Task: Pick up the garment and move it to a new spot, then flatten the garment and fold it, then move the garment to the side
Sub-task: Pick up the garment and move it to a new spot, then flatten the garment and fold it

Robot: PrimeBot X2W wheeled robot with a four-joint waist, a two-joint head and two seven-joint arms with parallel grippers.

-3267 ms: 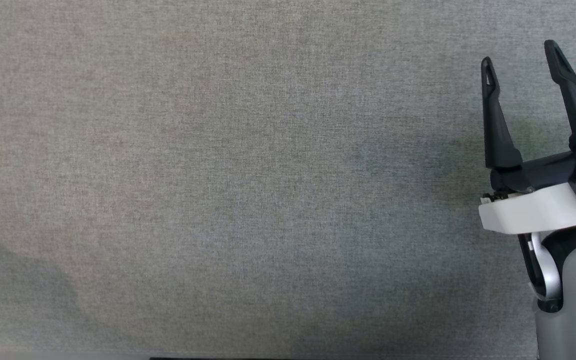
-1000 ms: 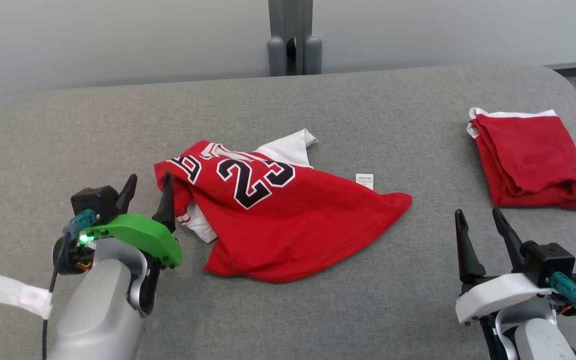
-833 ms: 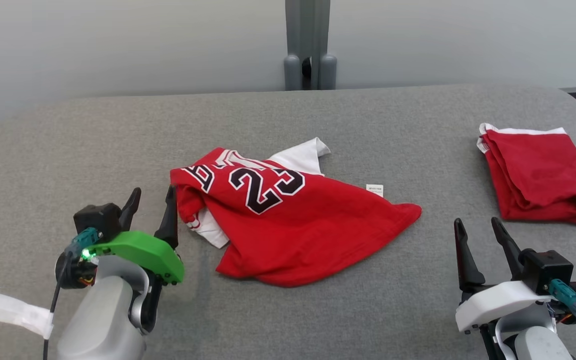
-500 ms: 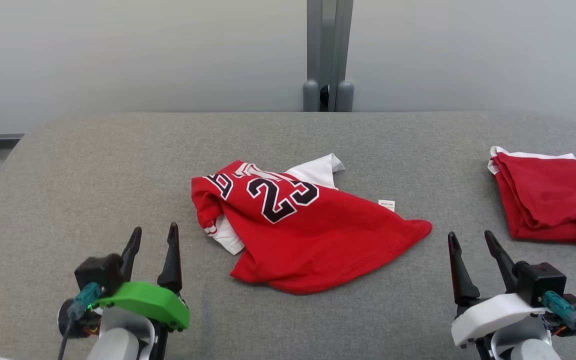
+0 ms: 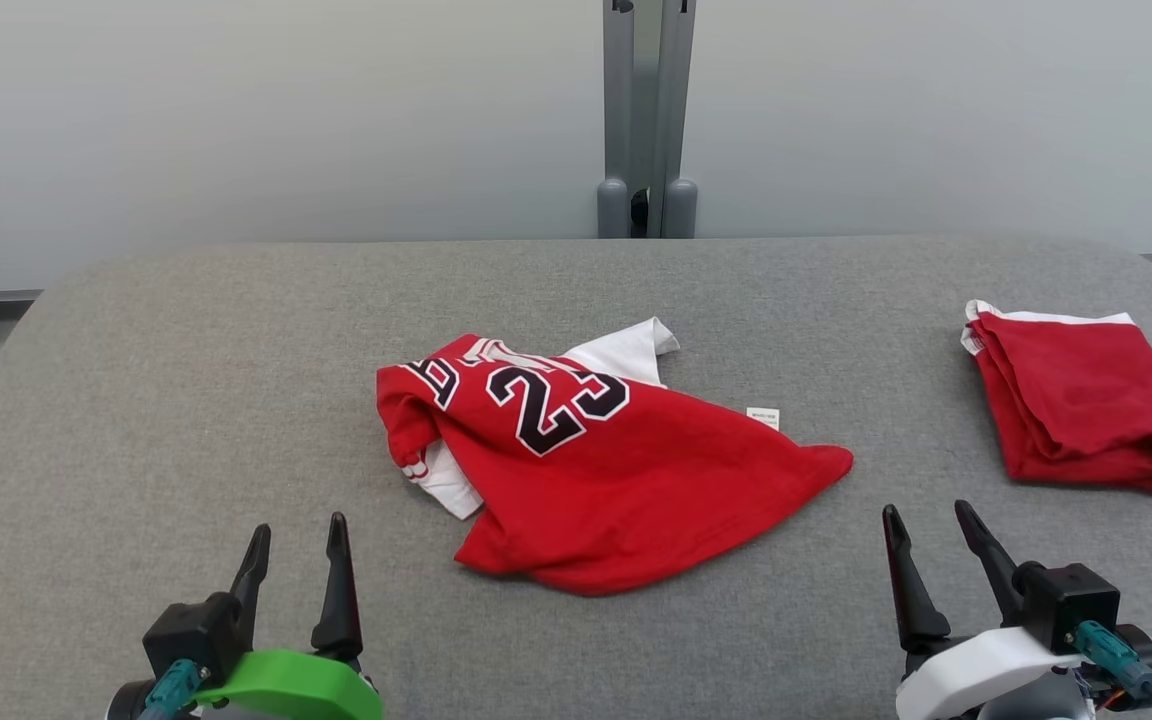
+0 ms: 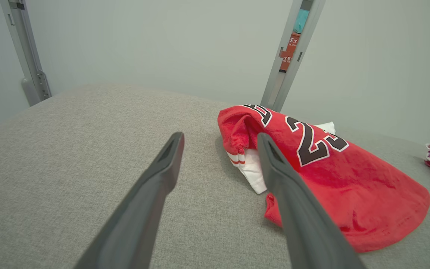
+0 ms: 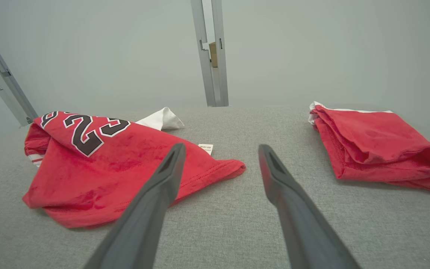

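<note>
A crumpled red garment (image 5: 596,465) with a black "23" and white trim lies in the middle of the grey table (image 5: 186,380). It shows to the right of the fingers in the left wrist view (image 6: 330,168) and at the left in the right wrist view (image 7: 103,160). My left gripper (image 5: 296,537) hangs open near the front edge, to the garment's lower left, holding nothing. My right gripper (image 5: 929,520) is open too, off the garment's right corner. Both stand clear of the cloth.
A second red cloth (image 5: 1076,410), folded, lies at the table's right end, also in the right wrist view (image 7: 379,142). A grey post (image 5: 644,120) stands behind the table's far edge against a pale wall. Bare grey table surrounds the garment.
The head camera has tilted up and turned, so the picture shifted. Both arms have drawn back toward the front edge; the left gripper, earlier right beside the garment's left edge, is now well clear.
</note>
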